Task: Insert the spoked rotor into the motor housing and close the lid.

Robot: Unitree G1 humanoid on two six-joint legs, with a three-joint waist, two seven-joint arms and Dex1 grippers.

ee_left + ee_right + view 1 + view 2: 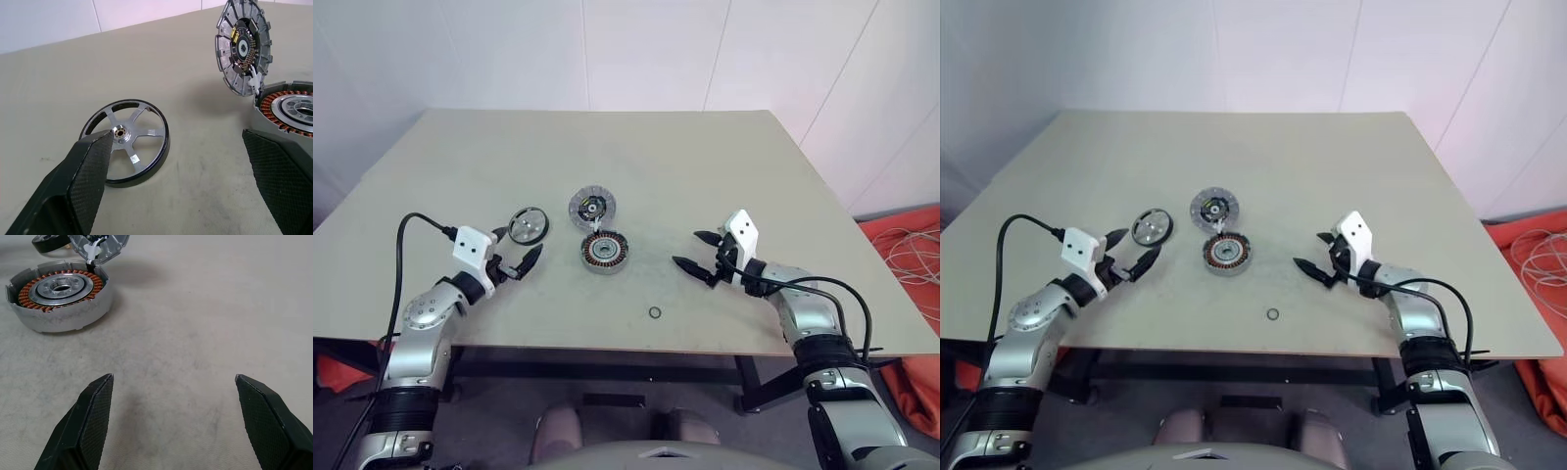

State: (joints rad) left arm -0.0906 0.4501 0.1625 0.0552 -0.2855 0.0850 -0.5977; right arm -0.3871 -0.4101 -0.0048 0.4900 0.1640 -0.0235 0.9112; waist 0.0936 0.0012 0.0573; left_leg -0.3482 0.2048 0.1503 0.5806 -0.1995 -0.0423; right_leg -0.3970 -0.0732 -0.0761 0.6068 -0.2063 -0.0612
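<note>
On the beige worktop (754,166), both black-fingered grippers, left (516,257) and right (699,252), gape wide, empty, flanking the copper-wound silver motor housing (606,252), its ribbed grey lid (592,206) touching behind; black-rimmed spoked rotor (528,225) lies beside the left gripper, roughly mid-table.

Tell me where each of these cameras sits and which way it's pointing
Head views: look forward and down over the table, both arms showing.
Left wrist view: looks along the open left gripper at the spoked rotor.
Right wrist view: looks along the open right gripper toward the motor housing.
Both wrist views share the housing and the raised lid.
</note>
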